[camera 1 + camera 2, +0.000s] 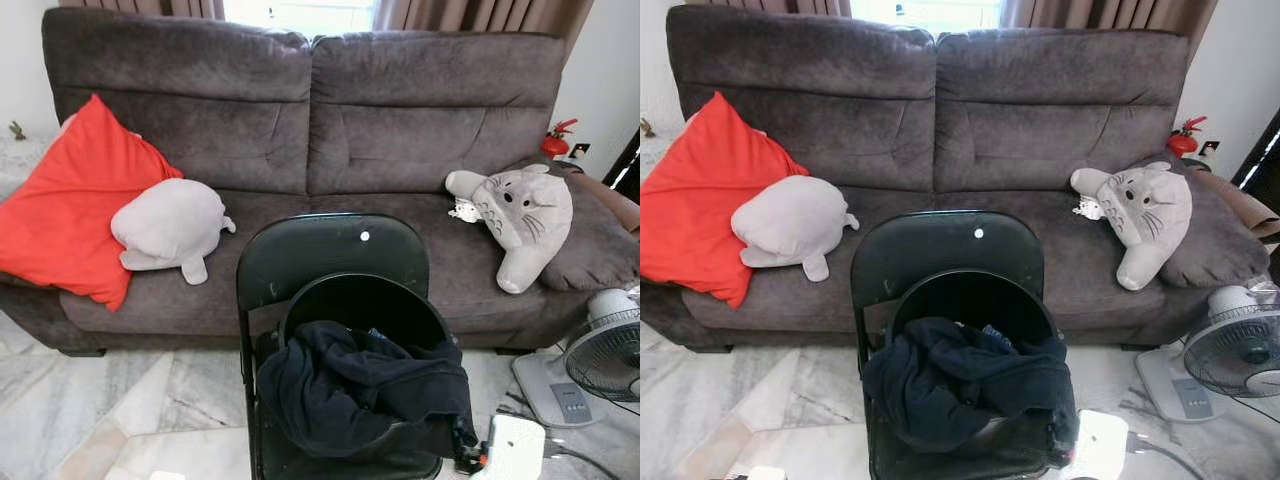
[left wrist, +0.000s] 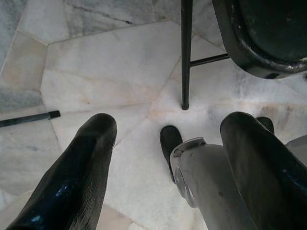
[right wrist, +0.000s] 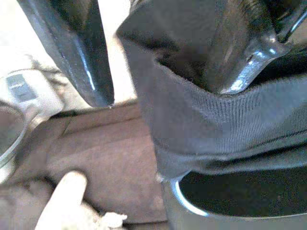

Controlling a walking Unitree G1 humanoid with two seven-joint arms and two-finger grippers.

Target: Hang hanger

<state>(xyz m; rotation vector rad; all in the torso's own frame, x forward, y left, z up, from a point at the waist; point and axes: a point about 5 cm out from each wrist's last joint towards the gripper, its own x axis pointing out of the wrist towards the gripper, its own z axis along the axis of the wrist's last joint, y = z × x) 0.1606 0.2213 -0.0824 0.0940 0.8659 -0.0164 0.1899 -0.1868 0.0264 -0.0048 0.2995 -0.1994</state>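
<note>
Directly ahead stands 1 black folding chair (image 1: 330, 255), its seat toward the robot, with 1 black round basket (image 1: 395, 310) on its seat. 1 dark navy garment (image 1: 350, 385) is heaped in the basket and spills over its near rim. The hanger named in the task cannot be made out; it may lie under the garment, but that cannot be told.

Behind the chair is 1 grey-brown sofa (image 1: 400, 130) with 2 back cushions. On it lie 1 red cushion (image 1: 75, 205) at the robot's left, 1 pale grey plush (image 1: 170, 225) touching that cushion, and 1 grey-and-white cat-like plush (image 1: 515, 215) at the right, propped on a brown pillow (image 1: 600, 240). 1 white floor fan (image 1: 600, 360) stands on the marble floor (image 1: 120, 390) at the right, beside the chair.

The right end effector (image 3: 158, 91) is at the basket's rim, its 2 fingers spread, with a ribbed fold of the garment draped against one finger (image 3: 240, 48); whether it truly grips the cloth is unclear. The left end effector (image 2: 168, 158) hangs low over the floor beside a chair leg (image 2: 186, 52), its 2 fingers apart and empty.
</note>
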